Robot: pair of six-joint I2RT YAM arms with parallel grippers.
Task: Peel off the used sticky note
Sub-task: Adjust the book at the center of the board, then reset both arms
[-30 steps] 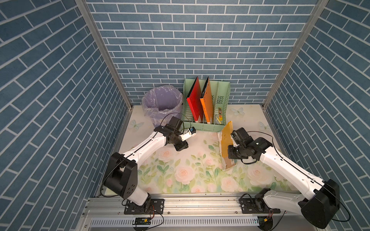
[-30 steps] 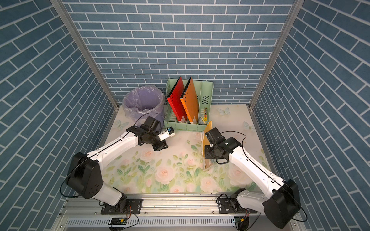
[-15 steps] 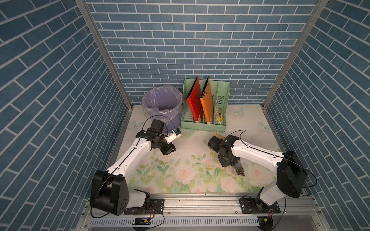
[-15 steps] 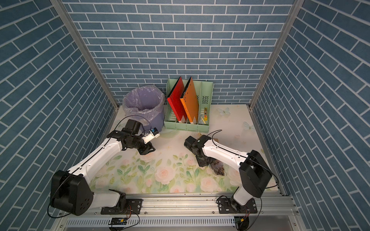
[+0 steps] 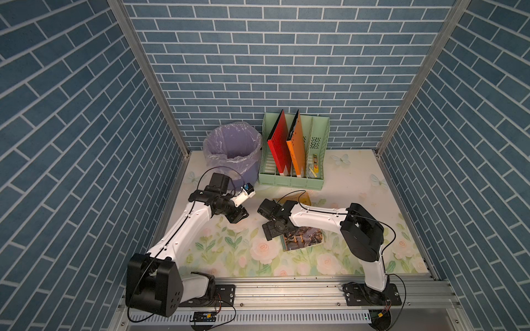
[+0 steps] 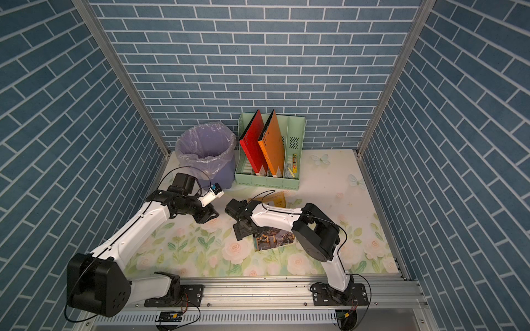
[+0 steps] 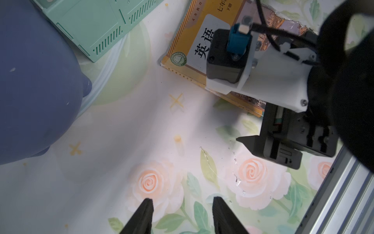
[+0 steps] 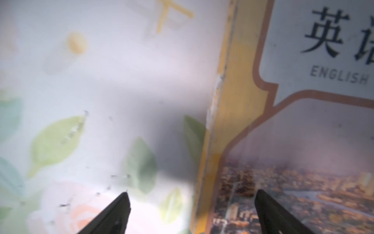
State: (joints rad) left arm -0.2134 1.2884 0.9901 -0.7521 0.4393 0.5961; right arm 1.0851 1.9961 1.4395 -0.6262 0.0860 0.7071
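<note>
Since no sticky note is showing on the book [image 5: 304, 242], it's probably hiding inside. The right gripper [image 8: 193, 193] is hanging wide open over the book's spine edge, and the left gripper [image 7: 183, 199] is idling half-open near the book, both empty. That note's likely going to be flimsy and tearing easily, so I'd be pinching a loose corner.

Glossy paper textbook [image 8: 303, 141]; matt plastic rack [image 5: 320, 134].

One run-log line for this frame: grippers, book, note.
left gripper: open, empty, over table | right gripper: open, above textbook edge | English textbook: flat on table | sticky note: not visible
</note>
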